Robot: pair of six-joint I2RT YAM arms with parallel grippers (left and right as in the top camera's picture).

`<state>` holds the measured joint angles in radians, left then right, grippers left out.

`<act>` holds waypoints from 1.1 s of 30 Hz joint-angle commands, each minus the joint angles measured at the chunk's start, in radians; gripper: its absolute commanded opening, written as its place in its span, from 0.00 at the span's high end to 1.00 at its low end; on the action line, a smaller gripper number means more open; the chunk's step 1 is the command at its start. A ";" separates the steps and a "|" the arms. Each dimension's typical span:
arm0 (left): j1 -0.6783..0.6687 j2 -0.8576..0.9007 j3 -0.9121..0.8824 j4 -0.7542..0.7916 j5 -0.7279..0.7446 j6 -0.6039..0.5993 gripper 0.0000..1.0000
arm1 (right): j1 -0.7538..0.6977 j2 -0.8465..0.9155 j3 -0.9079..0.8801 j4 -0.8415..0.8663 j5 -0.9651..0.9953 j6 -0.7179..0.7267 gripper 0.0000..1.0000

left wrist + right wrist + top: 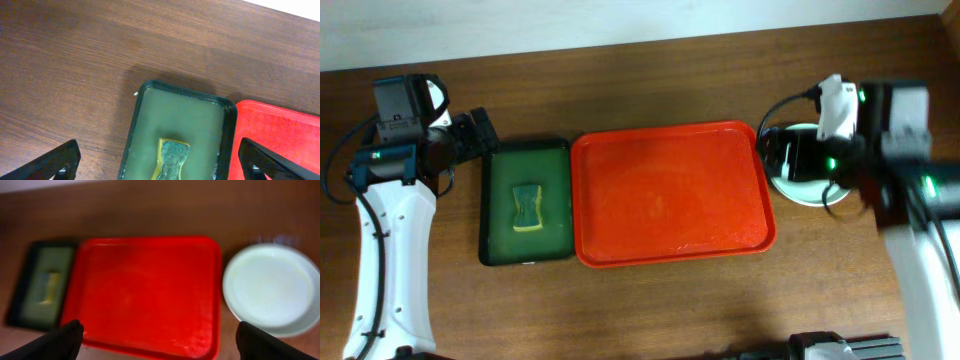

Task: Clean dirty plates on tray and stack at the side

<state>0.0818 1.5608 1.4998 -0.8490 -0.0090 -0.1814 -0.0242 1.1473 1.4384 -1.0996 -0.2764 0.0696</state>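
The red tray [670,190] lies in the middle of the table with no plates on it; it also shows in the right wrist view [145,290] and at the edge of the left wrist view [280,130]. Plates sit stacked on the table right of the tray, a pale mint one [270,287] on top. In the overhead view the stack [812,197] is mostly hidden under my right gripper [790,152], so I cannot count the plates. My right gripper [160,342] is open and empty above the tray's right edge. My left gripper [472,135] [160,162] is open and empty by the far left corner of the green tray.
A dark green tray [525,200] [180,130] [42,285] lies left of the red tray. It holds a yellow-green sponge [528,207] [172,160]. Bare wooden table surrounds both trays. Cables [780,105] hang by the right arm.
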 commanded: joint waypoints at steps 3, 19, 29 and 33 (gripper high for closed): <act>0.002 -0.016 0.015 0.000 -0.006 -0.012 0.01 | 0.089 -0.375 0.008 -0.001 0.038 -0.014 0.02; 0.002 -0.016 0.015 0.000 -0.006 -0.012 0.01 | 0.089 -0.980 -0.671 0.889 0.035 -0.192 0.02; 0.002 -0.016 0.015 0.000 -0.006 -0.012 0.01 | 0.089 -1.143 -1.252 1.324 0.045 -0.189 0.02; 0.002 -0.016 0.015 0.000 -0.006 -0.012 0.01 | 0.089 -1.143 -1.368 1.316 0.045 -0.190 0.02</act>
<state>0.0818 1.5604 1.4998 -0.8490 -0.0090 -0.1814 0.0597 0.0158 0.1345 0.2134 -0.2371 -0.1158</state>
